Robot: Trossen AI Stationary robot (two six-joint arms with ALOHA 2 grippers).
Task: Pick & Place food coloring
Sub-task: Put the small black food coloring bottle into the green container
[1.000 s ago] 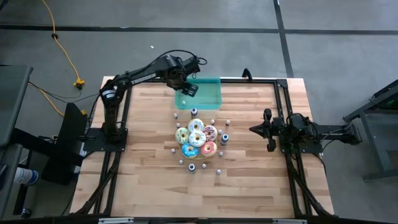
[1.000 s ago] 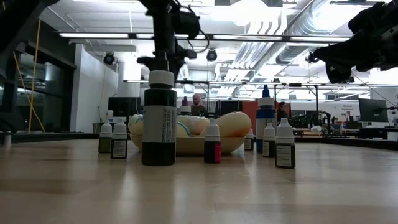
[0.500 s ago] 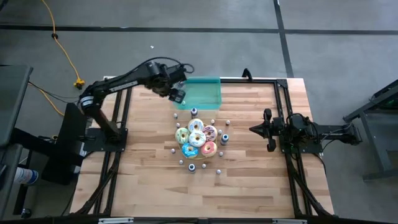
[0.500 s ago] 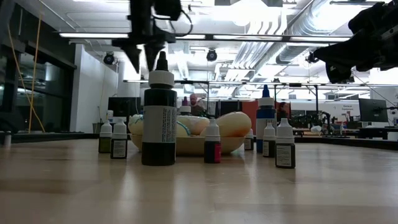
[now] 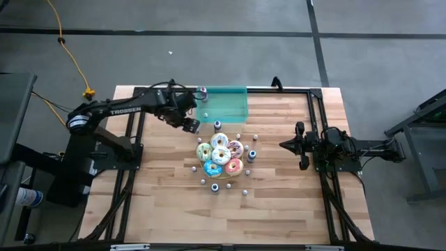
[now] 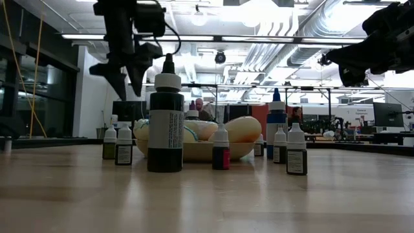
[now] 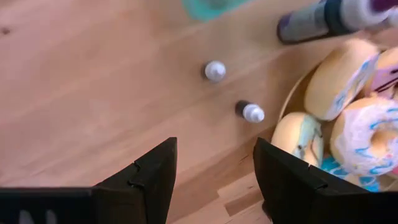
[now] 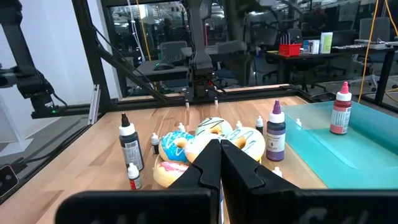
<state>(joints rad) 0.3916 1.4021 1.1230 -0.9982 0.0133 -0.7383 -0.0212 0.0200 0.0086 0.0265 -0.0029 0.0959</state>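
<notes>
From above, the left gripper (image 5: 191,125) hangs empty over the wood just left of the plate of donuts (image 5: 220,157), its fingers parted with nothing between them. Small food coloring bottles (image 5: 217,125) ring the plate, and one red-bodied bottle (image 5: 203,92) already stands in the far left corner of the teal tray (image 5: 233,106). The right gripper (image 5: 284,145) waits well to the right of the plate. White lettering runs along the left arm — it appears to read "TROSSEN", though it is small.

At table height, the left gripper (image 6: 126,72) shows high at the left, points down and spread. A tall black bottle (image 6: 165,123) stands nearest; its pale label carries print too fine to read. Smaller bottles (image 6: 221,147) line the tabletop on either side of it.

From the left wrist, two dark fingers (image 7: 152,177) frame bare wood. Ahead lie a white-capped bottle (image 7: 215,71) seen end-on and a dark one (image 7: 250,112) close beside the plate. The next pick would likely go best on the one farther from the plate — centred between the fingers before descending — since the dark bottle sits tight against the rim and neighbours tip easily.

From the right wrist, the right gripper (image 8: 220,152) has its fingers pressed together, holding nothing. The purple bottle (image 8: 275,135) stands beside the donuts; no label there is legible.
</notes>
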